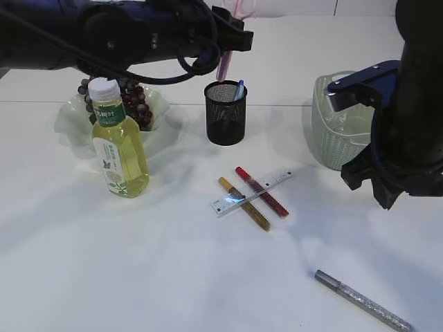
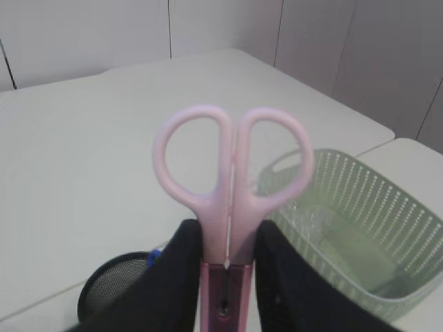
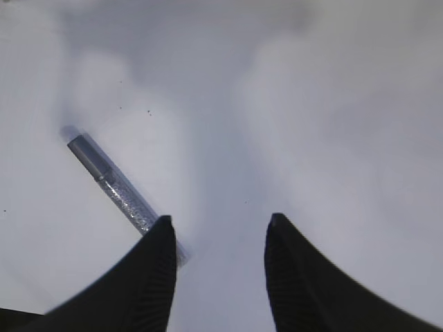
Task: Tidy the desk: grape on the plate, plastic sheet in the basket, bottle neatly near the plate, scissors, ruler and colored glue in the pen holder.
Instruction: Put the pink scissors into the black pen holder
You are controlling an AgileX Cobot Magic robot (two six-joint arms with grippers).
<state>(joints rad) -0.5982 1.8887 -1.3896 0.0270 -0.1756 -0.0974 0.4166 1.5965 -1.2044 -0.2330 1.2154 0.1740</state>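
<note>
My left gripper [image 2: 227, 232] is shut on pink scissors [image 2: 228, 180], handles up, hanging above the black mesh pen holder [image 1: 225, 114]. The scissors [image 1: 223, 67] point down toward its mouth. On the table lie a clear ruler [image 1: 252, 192] across a red glue stick [image 1: 266, 196] and a gold one [image 1: 243, 204]. A silver glue stick [image 3: 114, 183] lies just left of my open, empty right gripper [image 3: 220, 221]. The bottle [image 1: 119, 142] stands beside the plate [image 1: 69, 117], which holds grapes [image 1: 135, 100]. A clear sheet seems to lie in the green basket [image 1: 332, 131].
A blue pen [image 1: 239, 90] stands in the pen holder. The right arm [image 1: 408, 104] hangs in front of the basket. The silver glue stick [image 1: 363, 301] lies near the table's front right edge.
</note>
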